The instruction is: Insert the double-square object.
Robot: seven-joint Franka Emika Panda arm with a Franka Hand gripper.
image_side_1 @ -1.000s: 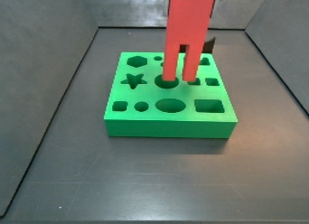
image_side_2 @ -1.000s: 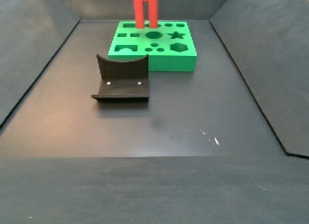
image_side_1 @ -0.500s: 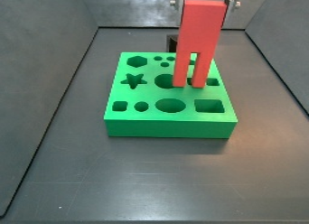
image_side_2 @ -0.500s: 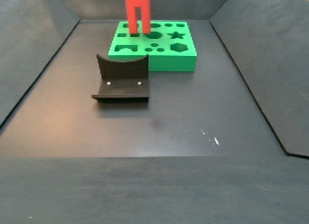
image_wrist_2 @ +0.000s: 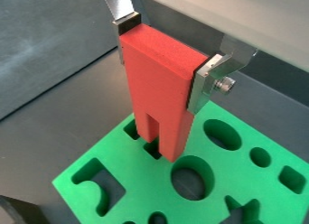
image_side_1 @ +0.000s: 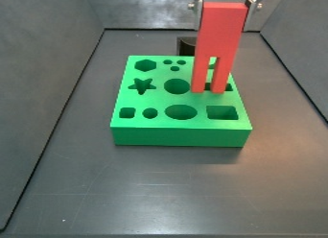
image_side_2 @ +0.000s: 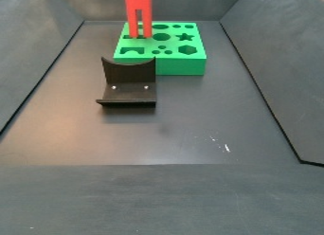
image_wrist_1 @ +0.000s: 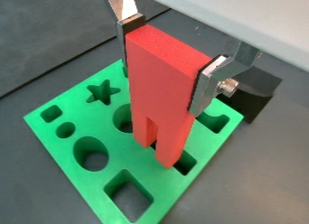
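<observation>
The gripper (image_wrist_1: pixel 167 54) is clamped on the red block (image_wrist_1: pixel 163 92), long axis upright, legs hanging right at the green block's (image_wrist_1: pixel 97 151) holes.

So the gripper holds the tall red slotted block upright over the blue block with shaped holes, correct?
Not quite: the block with shaped holes is green, not blue, as a side view shows. The gripper does hold the tall red slotted block upright over it, fingers clamped on its sides.

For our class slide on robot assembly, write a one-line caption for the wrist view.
Gripper holds the red double-square object upright, legs at the green block.
</observation>
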